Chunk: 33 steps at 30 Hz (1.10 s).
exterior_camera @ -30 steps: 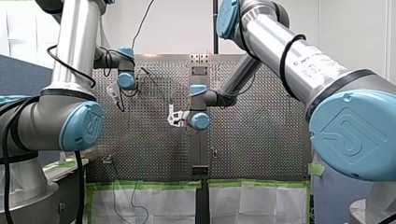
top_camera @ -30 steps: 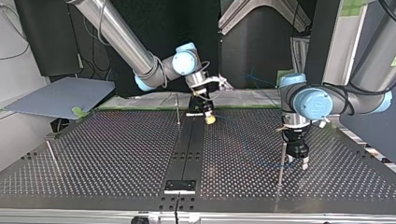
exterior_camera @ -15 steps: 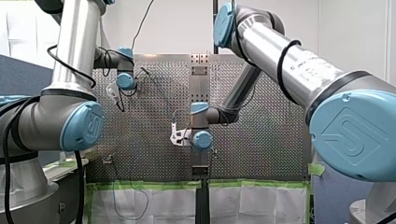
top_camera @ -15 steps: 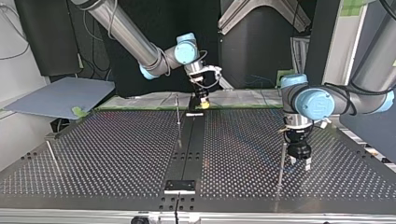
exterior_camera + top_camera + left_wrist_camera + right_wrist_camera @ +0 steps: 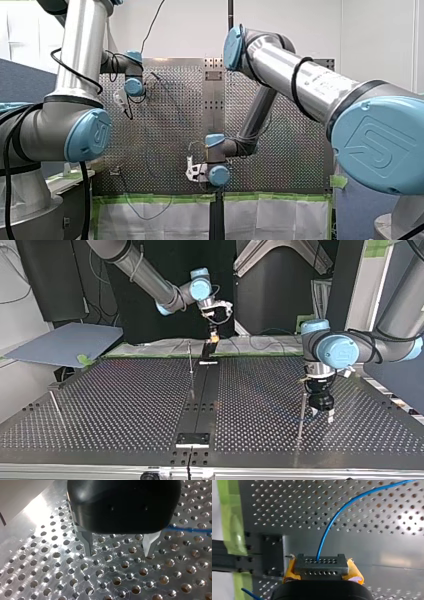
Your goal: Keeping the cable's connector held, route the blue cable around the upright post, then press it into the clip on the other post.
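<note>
My right gripper (image 5: 321, 568) is shut on a grey connector block (image 5: 321, 563), held between its yellow pads (image 5: 355, 573). The blue cable (image 5: 329, 525) leaves the block and arcs away over the perforated plate. In the top view this gripper (image 5: 213, 339) hangs above the table's far edge, behind a thin upright post (image 5: 190, 360). My left gripper (image 5: 118, 548) stands open just above the plate, its metal fingers (image 5: 87, 543) empty, with the cable (image 5: 190, 530) running beside one of them. It (image 5: 322, 412) sits next to another upright post (image 5: 301, 415).
A third short post (image 5: 55, 402) stands at the top view's left. A dark rail (image 5: 200, 400) with a black block (image 5: 192, 440) runs down the table's middle. Green tape (image 5: 229, 517) lines the edge, with white sheeting (image 5: 165, 215) below it.
My right arm has carried the connector down, from over the plate by the centre post to above the far edge in the top view. My left arm has not moved.
</note>
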Available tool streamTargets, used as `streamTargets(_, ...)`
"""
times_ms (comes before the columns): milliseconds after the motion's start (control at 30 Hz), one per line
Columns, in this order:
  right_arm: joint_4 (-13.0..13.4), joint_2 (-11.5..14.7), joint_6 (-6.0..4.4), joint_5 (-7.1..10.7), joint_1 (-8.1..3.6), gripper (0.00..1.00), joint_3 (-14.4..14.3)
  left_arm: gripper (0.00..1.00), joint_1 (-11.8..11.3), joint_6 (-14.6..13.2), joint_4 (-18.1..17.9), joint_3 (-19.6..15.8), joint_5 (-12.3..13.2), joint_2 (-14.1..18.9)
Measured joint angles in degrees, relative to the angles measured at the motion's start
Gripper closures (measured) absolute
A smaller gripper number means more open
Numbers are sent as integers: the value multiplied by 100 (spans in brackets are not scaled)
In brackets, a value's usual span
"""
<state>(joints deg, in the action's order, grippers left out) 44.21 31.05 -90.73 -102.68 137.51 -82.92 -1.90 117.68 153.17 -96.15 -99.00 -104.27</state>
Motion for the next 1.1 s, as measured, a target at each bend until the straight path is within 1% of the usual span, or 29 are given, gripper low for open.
streamTargets(100, 131, -146, -23, -72, 0, 100, -1, 2, -1, 0, -2, -1, -6, 0)
streamTargets(333, 403, -486, -69, -129, -11, 100, 0, 2, -6, 0, -2, -1, -9, 0)
streamTargets(433, 549, -650, -126, -184, -23, 100, 0, 2, -14, 0, -3, -2, -10, 0)
streamTargets(500, 653, -759, -162, -248, -31, 100, -1, 2, -16, 0, -2, -1, -7, 0)
streamTargets(667, 869, -1012, -213, -435, -51, 100, -24, 2, -18, 0, -3, 1, -6, 0)
streamTargets(767, 993, -1149, -254, -501, -71, 100, -69, 2, -19, 0, -2, 2, -7, 0)
streamTargets(967, 1230, -1432, -279, -525, -143, 100, -120, 2, -20, 0, 0, 0, -10, -1)
streamTargets(1100, 1325, -1622, -301, -545, -209, 100, -137, 2, -20, 0, 0, -2, -8, -1)
